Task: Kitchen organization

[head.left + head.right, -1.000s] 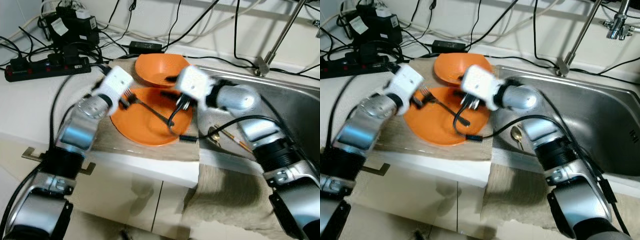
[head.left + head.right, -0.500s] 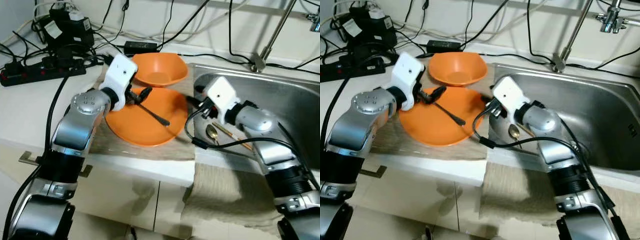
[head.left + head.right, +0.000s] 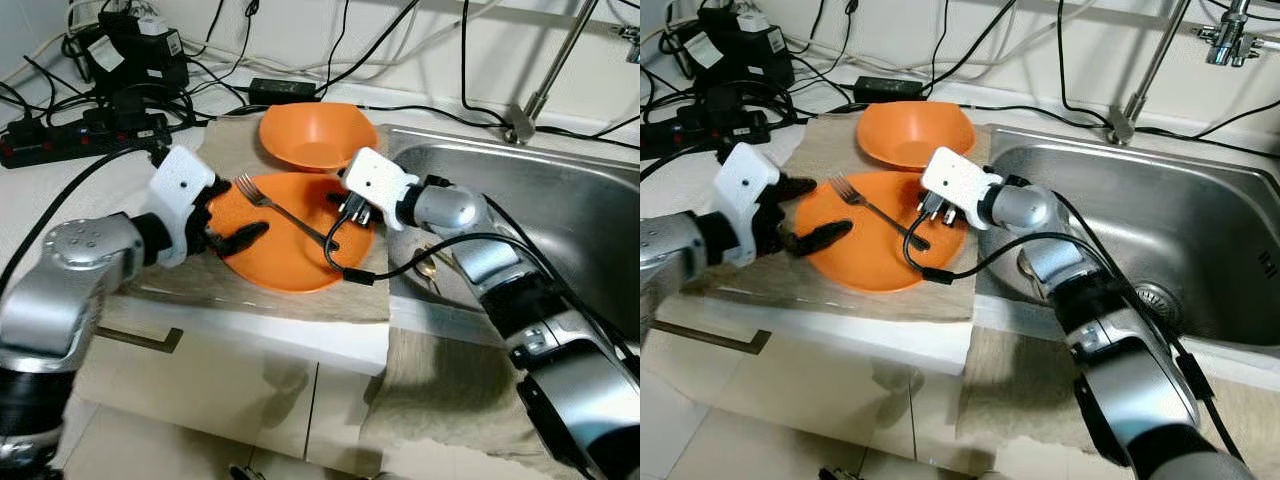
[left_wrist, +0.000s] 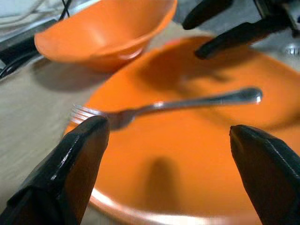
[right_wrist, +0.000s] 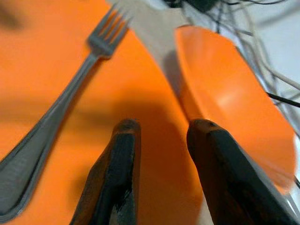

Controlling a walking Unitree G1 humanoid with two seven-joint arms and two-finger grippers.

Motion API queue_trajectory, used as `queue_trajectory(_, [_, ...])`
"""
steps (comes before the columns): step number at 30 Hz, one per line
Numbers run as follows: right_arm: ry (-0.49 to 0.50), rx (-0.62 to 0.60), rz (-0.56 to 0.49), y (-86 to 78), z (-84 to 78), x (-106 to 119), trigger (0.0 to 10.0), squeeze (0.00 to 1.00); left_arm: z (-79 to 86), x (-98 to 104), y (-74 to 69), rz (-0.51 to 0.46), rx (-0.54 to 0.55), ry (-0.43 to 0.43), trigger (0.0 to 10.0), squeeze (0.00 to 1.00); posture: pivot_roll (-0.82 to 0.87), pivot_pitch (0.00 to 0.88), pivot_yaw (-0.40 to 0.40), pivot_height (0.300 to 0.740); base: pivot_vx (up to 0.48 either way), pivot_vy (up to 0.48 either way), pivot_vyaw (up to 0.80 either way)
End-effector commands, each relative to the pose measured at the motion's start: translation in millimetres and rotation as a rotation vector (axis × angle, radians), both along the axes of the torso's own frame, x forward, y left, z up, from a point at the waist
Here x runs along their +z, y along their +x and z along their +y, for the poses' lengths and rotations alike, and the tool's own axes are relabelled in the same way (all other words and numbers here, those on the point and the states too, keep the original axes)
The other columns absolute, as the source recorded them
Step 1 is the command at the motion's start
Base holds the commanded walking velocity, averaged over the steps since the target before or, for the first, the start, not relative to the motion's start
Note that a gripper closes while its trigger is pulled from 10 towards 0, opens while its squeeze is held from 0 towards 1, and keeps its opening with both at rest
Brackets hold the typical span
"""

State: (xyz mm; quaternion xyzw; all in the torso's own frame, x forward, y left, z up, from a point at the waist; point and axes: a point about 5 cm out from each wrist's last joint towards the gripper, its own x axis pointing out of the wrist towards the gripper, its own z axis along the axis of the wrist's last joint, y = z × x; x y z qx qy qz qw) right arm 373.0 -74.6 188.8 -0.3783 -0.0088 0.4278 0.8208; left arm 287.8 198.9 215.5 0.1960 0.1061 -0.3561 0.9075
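While the left gripper (image 3: 228, 222) hovers at the near-left rim of the flat round orange plate (image 3: 290, 255) with its two black fingers spread wide and holding nothing, a silver metal fork (image 3: 285, 212) lies loose across that plate, tines toward the left gripper and handle toward the right. Behind the plate sits a deep orange bowl (image 3: 315, 135), both on a beige cloth (image 3: 225, 150) over the white counter, with a black power strip (image 3: 80, 135) and tangled cables at far left. Right gripper (image 3: 352, 212) sits over the plate's right side by the fork's handle end, fingers a narrow gap apart and empty, beside the stainless steel sink (image 3: 560, 215).
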Motion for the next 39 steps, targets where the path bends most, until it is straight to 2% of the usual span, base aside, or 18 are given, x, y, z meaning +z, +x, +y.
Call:
queue_trajectory(1, [-0.06,0.036,-0.001,2.3,2.7,0,10.0,0.0,-3.1,1,-5.1,0.017,-0.037,0.028,10.0,0.0,-0.03,0.0,-0.049,0.74,0.0,0.0,0.0])
queue_trajectory(11, [-0.147,0.181,0.078,-0.9,7.7,-6,10.0,0.0,3.0,-2,-12.4,0.063,-0.032,0.059,10.0,0.0,-0.02,0.0,-0.059,0.74,0.0,0.0,0.0])
queue_trajectory(23, [-0.145,0.289,0.115,-7.5,15.7,-9,10.0,0.0,1.4,-3,-10.0,0.073,-0.024,0.059,10.0,0.0,-0.03,0.0,-0.053,0.74,0.0,0.0,0.0])
queue_trajectory(30, [-0.13,0.35,0.152,-18.2,29.3,-22,10.0,0.0,1.2,-3,-7.5,0.066,-0.006,0.055,10.0,0.0,-0.03,0.0,-0.051,0.74,0.0,0.0,0.0])
queue_trajectory(35, [-0.056,0.359,0.151,-22.8,43.3,-22,10.0,0.0,6.2,-2,-1.3,0.049,0.063,0.04,10.0,0.0,-0.03,0.0,-0.051,0.74,0.0,0.0,0.0])
queue_trajectory(37, [0.034,0.325,0.138,-19.5,47.7,-13,10.0,0.0,7.7,2,3.4,0.034,0.109,0.007,10.0,0.0,-0.03,0.0,-0.051,0.74,0.0,0.0,0.0])
queue_trajectory(38, [0.14,0.265,0.11,-12.4,46.7,2,10.0,0.0,6.9,7,10.2,0.015,0.178,-0.064,10.0,0.0,-0.03,0.0,-0.053,0.74,0.0,0.0,0.0])
queue_trajectory(39, [0.175,0.236,0.094,-9.1,44.2,9,10.0,0.0,5.7,8,12.9,0.02,0.211,-0.105,10.0,0.0,-0.03,0.0,-0.056,0.74,0.0,0.0,0.0])
